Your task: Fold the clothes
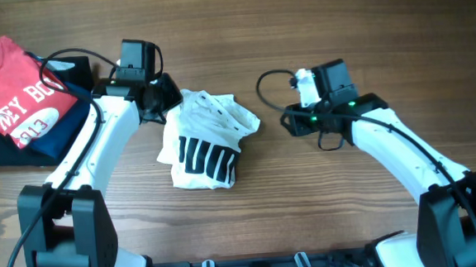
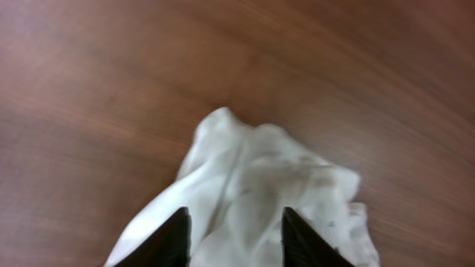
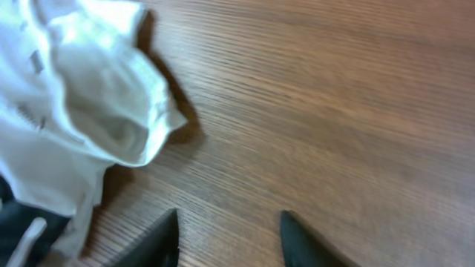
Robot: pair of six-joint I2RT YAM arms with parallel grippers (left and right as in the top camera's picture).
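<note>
Shirt lies bunched mid-desk, stripes up, so left claw hangs released over its edge, likely hunting a corner, right claw released over bare wood beside it.

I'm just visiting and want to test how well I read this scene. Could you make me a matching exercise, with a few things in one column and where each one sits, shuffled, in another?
Things
1. white cotton T-shirt with black stripes
2. red shirt with white lettering
3. folded navy garment
4. right arm's black fingers

Places
A. partly under the red shirt
B. crumpled in the middle of the wooden table
C. apart over bare wood, beside the white cloth
D. on top of the pile at the far left

Pairs: 1-B, 2-D, 3-A, 4-C
</note>
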